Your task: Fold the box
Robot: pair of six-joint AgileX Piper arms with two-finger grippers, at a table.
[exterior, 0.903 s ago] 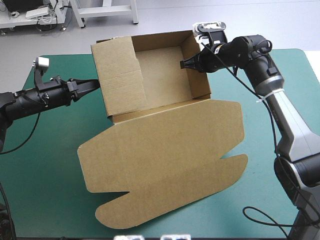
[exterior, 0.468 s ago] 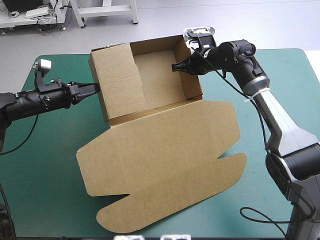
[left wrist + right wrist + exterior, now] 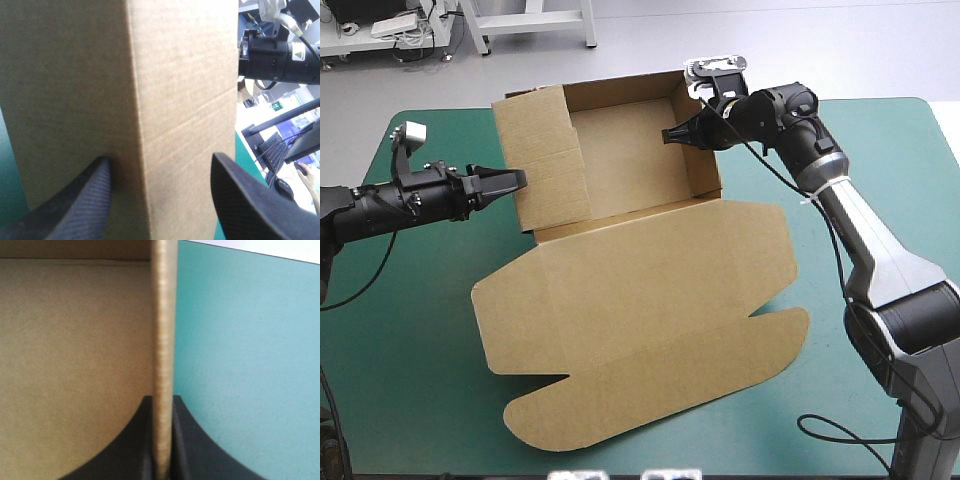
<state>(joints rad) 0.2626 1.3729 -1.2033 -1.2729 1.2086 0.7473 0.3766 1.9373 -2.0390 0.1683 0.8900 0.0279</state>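
Most of the folding looks done: the brown box (image 3: 640, 290) stands as an open tray at the far side of the teal-green counter (image 3: 410, 330), its lid flat toward the near edge. The right hand (image 3: 670, 135) pinches the tray's right wall. The left hand (image 3: 517, 180), spread wide, meets the left wall's outer corner, so that wall's inner flap probably still needs tucking.

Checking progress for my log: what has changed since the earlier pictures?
The right gripper, shut on the right wall of the box, dragged it toward the left gripper, which has since opened at the left wall. Lid flat, walls raised as before.
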